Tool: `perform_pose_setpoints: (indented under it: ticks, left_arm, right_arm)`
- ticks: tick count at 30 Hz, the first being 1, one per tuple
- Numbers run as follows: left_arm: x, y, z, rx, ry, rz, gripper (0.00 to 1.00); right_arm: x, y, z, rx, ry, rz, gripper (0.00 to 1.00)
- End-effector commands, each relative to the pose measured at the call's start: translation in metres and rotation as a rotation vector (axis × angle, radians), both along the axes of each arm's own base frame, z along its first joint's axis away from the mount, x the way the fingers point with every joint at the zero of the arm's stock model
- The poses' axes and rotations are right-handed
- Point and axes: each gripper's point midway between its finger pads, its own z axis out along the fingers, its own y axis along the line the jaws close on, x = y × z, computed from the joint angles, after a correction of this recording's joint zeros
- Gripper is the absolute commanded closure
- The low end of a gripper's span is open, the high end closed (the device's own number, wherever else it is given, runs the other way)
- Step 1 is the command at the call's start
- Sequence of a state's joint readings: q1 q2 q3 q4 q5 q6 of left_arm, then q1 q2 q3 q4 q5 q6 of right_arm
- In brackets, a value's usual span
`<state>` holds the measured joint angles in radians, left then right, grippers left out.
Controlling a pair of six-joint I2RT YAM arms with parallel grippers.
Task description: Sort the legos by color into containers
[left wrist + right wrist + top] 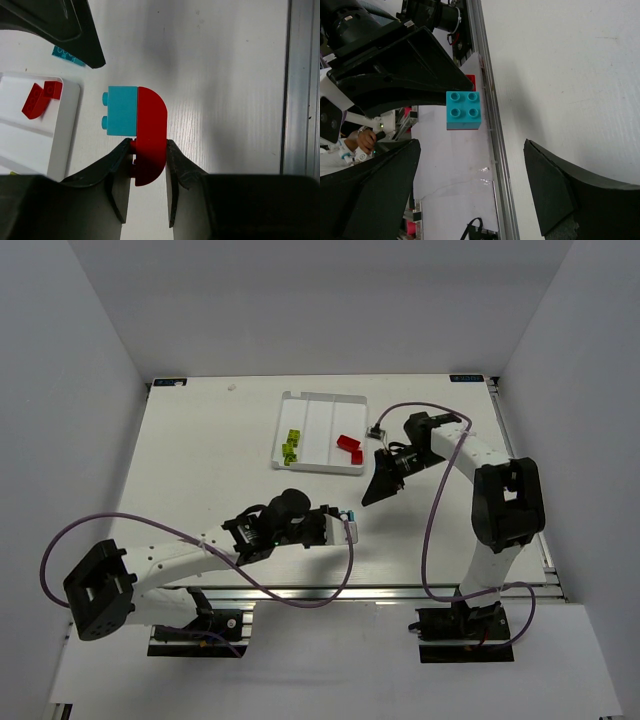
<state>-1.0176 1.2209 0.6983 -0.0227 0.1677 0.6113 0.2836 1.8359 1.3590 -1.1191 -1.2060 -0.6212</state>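
Left wrist view: the left fingers [117, 172] pinch a red round-ended plastic brick [151, 127] with a cyan square plastic brick [122, 110] stuck to it, near the white three-compartment tray [67, 127]. The right fingers [560, 192] gape wide, facing the cyan studs (not yet around them). Likely step: splitting the pair; next, close on cyan and pull straight off.

white table [200, 460]; metal rail [300, 100] at edge; white walls [60, 340]
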Motion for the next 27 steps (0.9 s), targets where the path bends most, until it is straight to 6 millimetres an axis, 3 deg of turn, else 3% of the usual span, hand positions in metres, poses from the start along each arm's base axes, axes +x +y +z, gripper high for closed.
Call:
perform_pose_setpoints:
  ticks: [1,12,27]
  left_arm:
    - [0.007,-0.009,0.02,-0.029,-0.054,-0.006,0.99]
    - [0.01,-0.019,0.022,-0.048,-0.051,-0.016,0.99]
    - [0.015,-0.023,0.026,-0.064,-0.068,-0.005,0.98]
  right_arm:
    - [-0.002,0.009,0.003,-0.012,-0.003,0.01,0.11]
    - [-0.013,0.025,-0.005,-0.036,-0.013,0.068,0.12]
    - [-0.02,0.033,-0.011,-0.048,-0.003,0.102,0.45]
